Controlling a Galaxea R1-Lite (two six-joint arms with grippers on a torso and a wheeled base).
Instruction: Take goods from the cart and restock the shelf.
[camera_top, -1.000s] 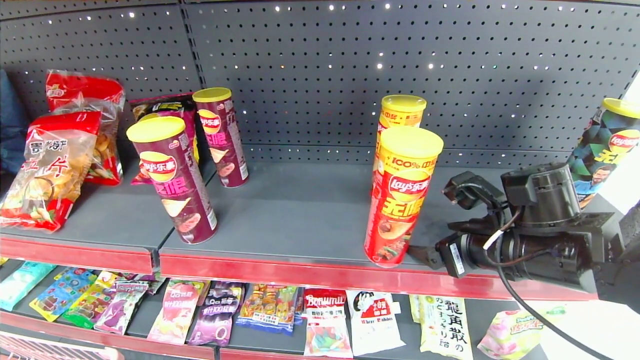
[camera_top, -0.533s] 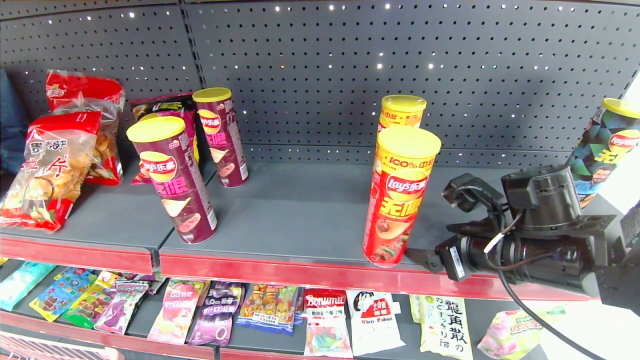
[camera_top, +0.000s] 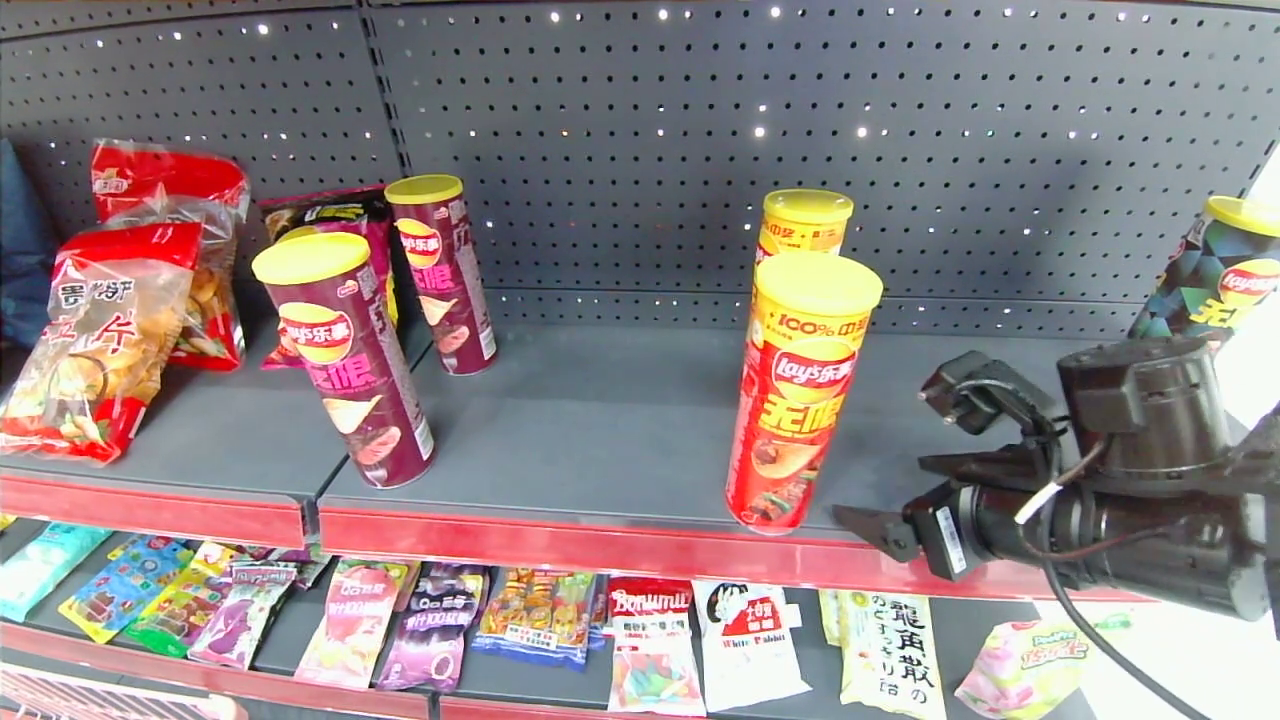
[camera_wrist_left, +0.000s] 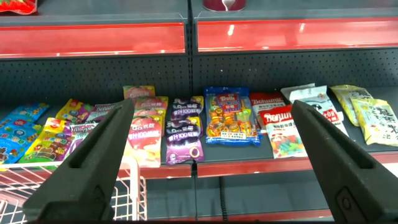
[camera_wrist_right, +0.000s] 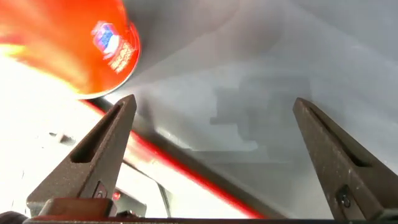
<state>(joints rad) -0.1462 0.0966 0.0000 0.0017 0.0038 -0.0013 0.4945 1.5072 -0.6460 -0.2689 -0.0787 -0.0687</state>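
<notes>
A tall yellow-and-red chips can stands upright near the front edge of the grey upper shelf, with a second yellow can behind it. My right gripper is open just right of the front can's base, level with the red shelf lip and apart from the can. In the right wrist view the can's bottom lies off to one side of the open right gripper, with nothing between the fingers. My left gripper is open and holds nothing, facing the lower shelf of candy packets.
Two purple cans and red snack bags fill the shelf's left part. A dark patterned can stands at the far right. Bare shelf lies between the purple and yellow cans. A white wire basket sits below the left gripper.
My right gripper has drawn back to the right, away from the front yellow-and-red can. The can shifted slightly left early on and now stands free.
</notes>
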